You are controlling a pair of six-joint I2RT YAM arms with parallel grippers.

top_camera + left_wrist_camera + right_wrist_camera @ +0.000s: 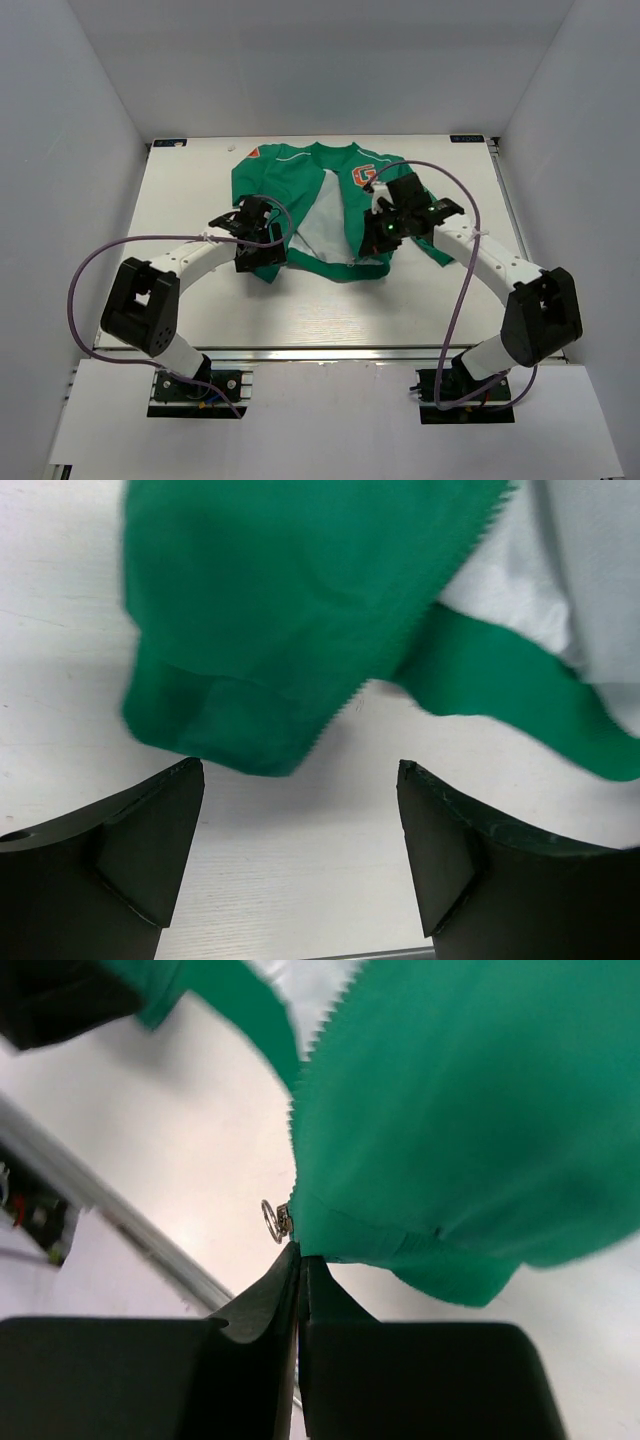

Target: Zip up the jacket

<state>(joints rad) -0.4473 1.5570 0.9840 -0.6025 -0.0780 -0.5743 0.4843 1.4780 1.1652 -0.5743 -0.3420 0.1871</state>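
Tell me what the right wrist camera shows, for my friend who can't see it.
The right gripper, black and seen from close behind, is pinched shut on the bottom corner of the green jacket, right beside the small metal zipper pull. The jacket's toothed zipper edge runs up from there over the white table.

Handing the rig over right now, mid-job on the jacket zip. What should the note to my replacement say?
Left gripper: open, just short of the jacket hem on its side, holding nothing.
Right gripper: shut, tips at the other hem corner beside the zipper pull; whether it pinches cloth is unclear.
Jacket lies on the table, front open, lining showing.
Done: nothing zipped. Left: join the zipper ends, pull it up.
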